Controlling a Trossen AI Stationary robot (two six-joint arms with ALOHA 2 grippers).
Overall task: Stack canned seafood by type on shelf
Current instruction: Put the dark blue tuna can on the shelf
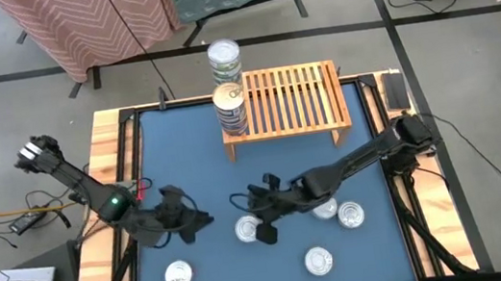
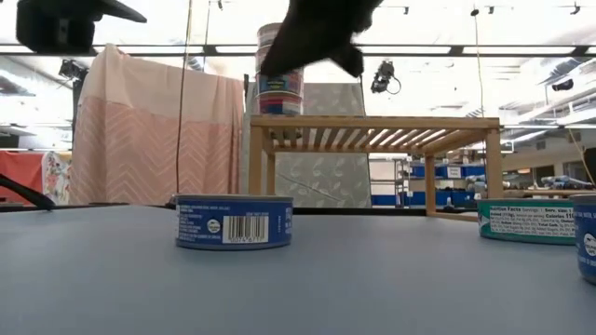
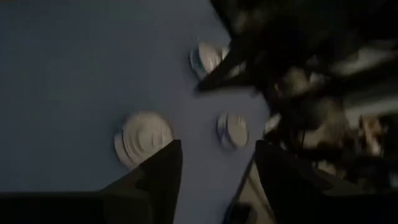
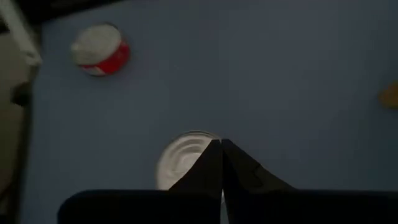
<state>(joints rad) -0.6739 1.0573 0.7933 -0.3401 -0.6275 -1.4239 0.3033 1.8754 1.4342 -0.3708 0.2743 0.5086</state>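
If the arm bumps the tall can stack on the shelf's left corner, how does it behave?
The can stack is likely tippy: several tins high on a narrow footprint, at the very corner of the shelf. The smooth metal tins probably slide on each other. A fallen tin landing on edge may roll; flat, it should stay put.

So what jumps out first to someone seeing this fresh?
Two tall can stacks rise at the left end of the wooden shelf. Below it, loose cans dot the blue table, and both arms meet mid-table: the right gripper shut over a can, the left gripper open and empty.
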